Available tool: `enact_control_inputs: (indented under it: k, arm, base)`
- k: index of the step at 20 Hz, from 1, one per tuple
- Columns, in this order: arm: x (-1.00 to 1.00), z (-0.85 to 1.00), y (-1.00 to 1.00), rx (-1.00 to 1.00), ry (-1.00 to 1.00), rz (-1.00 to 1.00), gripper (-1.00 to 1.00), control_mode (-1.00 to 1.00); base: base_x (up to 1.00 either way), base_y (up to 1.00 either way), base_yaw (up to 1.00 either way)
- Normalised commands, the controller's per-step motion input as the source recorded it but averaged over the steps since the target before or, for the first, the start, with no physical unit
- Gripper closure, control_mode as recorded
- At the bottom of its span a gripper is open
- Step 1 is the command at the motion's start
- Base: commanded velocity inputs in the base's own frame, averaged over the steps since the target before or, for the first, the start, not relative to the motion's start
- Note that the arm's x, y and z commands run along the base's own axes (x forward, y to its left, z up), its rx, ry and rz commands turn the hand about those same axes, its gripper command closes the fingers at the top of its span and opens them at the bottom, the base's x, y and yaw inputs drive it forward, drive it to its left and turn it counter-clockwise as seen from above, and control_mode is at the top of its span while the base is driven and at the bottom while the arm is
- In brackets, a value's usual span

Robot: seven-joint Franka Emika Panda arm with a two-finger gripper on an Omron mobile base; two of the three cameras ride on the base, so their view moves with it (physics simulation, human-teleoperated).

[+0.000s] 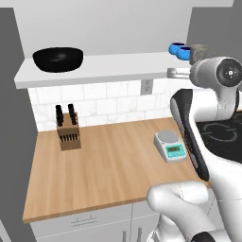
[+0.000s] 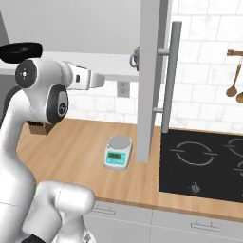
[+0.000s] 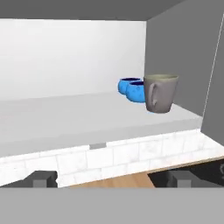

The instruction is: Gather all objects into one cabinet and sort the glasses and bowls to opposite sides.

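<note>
Nearest to you in the hand view are the two dark fingertips of the pincer [image 3: 111,178], set wide apart at the bottom of the picture with nothing between them. Past them you look straight at the front edge of the cabinet [image 3: 65,118], its white floor board slanting up to the right across the view.

Take the cup [image 3: 160,92] as your landmark. It stands upright on the cabinet floor near the front edge, close to the dark grey right side panel, handle turned toward you. Just behind it and slightly to its left sit the two blue bowls [image 3: 133,89], side by side and touching or nearly so; you cannot tell whether the nearer one touches the cup.

From the left base view, the black bowl [image 1: 58,59] rests well away from the cup, at the opposite, left end of the same floor board. Below the cup, on the wooden surface [image 1: 113,160], you see the kitchen scale [image 1: 170,145]; the knife block [image 1: 67,128] stands far to the left, under the black bowl.
</note>
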Motion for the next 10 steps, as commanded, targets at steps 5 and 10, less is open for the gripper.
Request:
enact_control_inputs:
  k: [5, 10]
  arm:
    - [-0.99, 0.14, 0.62, -0.04, 0.00, 0.19, -1.00, -1.00]
    - [-1.00, 0.16, 0.39, -0.05, 0.00, 0.15, -1.00, -1.00]
  base:
    - [0.00, 0.00, 0.00]
    - [0.00, 0.00, 0.00]
